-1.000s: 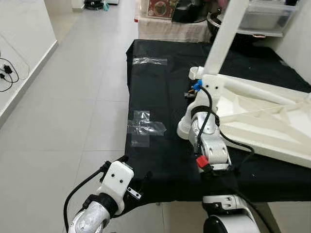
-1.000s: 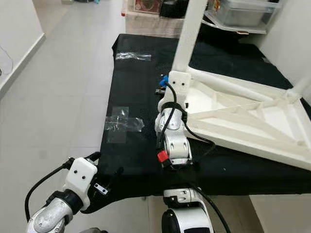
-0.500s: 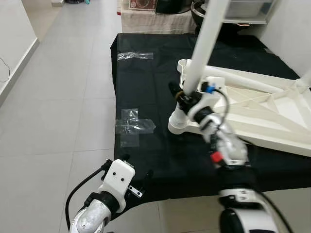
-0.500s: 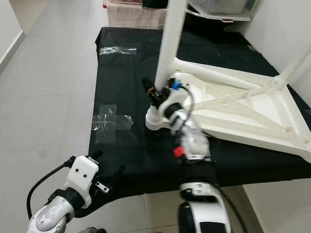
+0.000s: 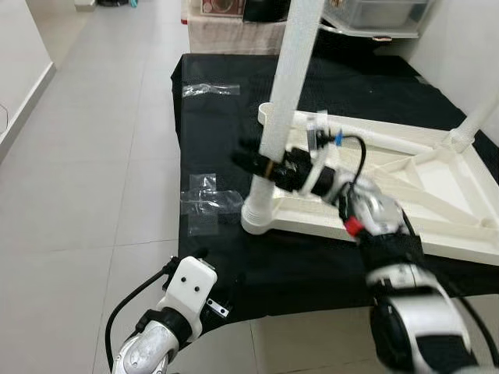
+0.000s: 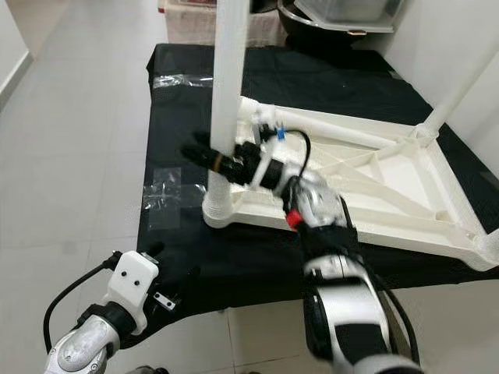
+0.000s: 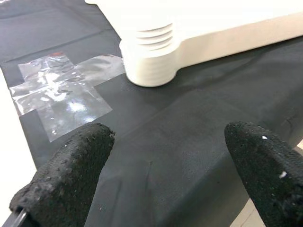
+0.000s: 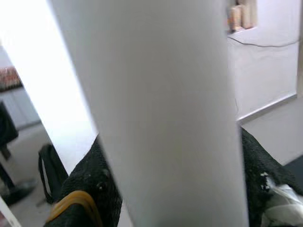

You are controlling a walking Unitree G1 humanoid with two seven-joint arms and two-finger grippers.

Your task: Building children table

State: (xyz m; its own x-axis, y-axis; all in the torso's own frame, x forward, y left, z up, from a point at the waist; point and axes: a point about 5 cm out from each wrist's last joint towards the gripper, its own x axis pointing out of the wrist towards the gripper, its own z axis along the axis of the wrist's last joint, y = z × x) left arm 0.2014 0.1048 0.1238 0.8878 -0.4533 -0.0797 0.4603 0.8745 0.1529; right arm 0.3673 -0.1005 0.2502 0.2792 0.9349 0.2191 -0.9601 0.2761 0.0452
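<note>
A big surface (image 5: 234,257) covered in black cloth stands on a grey tile floor (image 5: 93,156). On the surface lies a white plastic table top (image 6: 405,195), turned upside down so its ribs show. It fills most of the right side of the surface. A tall white table leg (image 5: 288,86) stands straight up in the round socket (image 5: 259,218) at the corner of the table top nearest the left edge of the surface. A second white leg (image 6: 460,86) stands up at a far corner, on the right. The right arm reaches forward over the table top, and the right gripper (image 5: 261,160) is open around the near table leg, well above the socket, with one black finger on each side of it. In the right wrist view the leg (image 8: 156,118) sits loosely between the two black fingers (image 8: 85,189). The left gripper (image 5: 210,288) hangs low at the front edge of the surface, well apart from the table top. In the left wrist view its two black fingertips (image 7: 71,175) stand wide apart and hold nothing, with the black cloth below them and the socket (image 7: 149,66) further ahead. Some clear tape (image 5: 207,202) is stuck on the cloth just beside the socket, and another strip of tape (image 5: 209,89) lies further back. Boxes and a clear bin (image 5: 382,12) sit behind the surface.
</note>
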